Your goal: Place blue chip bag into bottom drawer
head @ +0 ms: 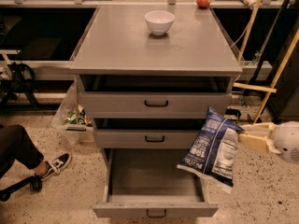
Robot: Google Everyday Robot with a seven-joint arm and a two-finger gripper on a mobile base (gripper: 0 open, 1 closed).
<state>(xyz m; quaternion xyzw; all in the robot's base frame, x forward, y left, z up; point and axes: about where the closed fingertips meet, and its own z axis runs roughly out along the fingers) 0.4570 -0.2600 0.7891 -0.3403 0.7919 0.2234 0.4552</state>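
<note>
We see the cream gripper (241, 134) pinching the crinkly dark blue foil chip bag (212, 148), hanging over the right side of the pulled-out grey metal bottom drawer (140, 178).

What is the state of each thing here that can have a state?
gripper, at right, shut on the bag's edge.
blue chip bag, held in air, not yet in the drawer.
bottom drawer, pulled open.
middle drawer, slightly open.
top drawer, slightly open.
bowl, upright.

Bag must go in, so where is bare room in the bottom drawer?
The bottom drawer floor shows bare from left wall to middle; the blue chip bag, held by the gripper at right, crowds its right side.
</note>
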